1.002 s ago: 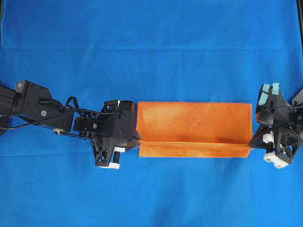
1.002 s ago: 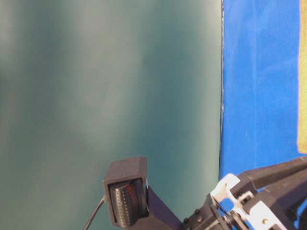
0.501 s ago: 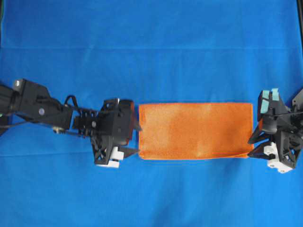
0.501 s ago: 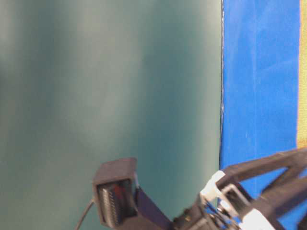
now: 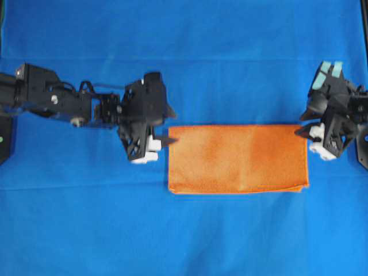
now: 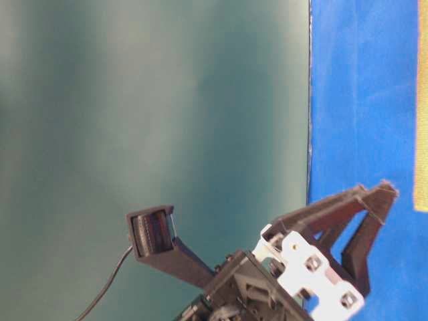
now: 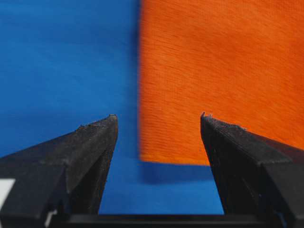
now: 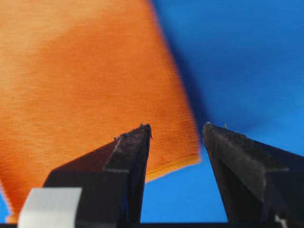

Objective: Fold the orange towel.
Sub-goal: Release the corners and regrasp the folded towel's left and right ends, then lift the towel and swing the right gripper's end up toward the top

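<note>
Standing with jaws parted and empty, the left gripper [image 5: 167,126] and right gripper [image 5: 301,124] were recorded at opposite ends of the orange towel [image 5: 237,159], which lay flat between them as a doubled rectangle. One fold was judged done; a second possibly remained. Wrist views showed weave and corners [image 7: 156,159]; the table-level view showed only a towel sliver.

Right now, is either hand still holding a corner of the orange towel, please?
No, both the left hand and right hand stand open beside the orange towel, which lies flat.
</note>
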`<action>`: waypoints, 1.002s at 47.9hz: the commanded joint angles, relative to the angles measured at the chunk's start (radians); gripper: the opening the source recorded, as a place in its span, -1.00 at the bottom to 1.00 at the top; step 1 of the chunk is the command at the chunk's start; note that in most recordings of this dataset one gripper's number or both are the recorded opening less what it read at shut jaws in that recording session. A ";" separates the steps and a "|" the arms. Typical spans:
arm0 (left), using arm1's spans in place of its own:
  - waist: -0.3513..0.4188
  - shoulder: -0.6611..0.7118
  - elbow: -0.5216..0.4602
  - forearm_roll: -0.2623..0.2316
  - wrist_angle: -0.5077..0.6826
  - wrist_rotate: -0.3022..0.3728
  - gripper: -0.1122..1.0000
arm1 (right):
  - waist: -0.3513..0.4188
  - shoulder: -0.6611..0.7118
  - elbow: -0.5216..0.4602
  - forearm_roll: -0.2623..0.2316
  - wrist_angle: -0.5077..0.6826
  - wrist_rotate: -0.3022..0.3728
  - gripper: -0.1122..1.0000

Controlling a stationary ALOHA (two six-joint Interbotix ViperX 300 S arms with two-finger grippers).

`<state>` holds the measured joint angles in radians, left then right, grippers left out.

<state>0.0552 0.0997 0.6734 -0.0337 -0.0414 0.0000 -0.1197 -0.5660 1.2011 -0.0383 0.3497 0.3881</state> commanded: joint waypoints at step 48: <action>0.037 0.123 -0.029 0.005 0.035 0.002 0.10 | 0.008 0.232 -0.009 -0.041 -0.091 0.005 -0.26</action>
<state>0.1043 0.2301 0.6642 -0.0307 -0.0291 0.0000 -0.1273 -0.3344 1.1996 -0.0813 0.2623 0.3927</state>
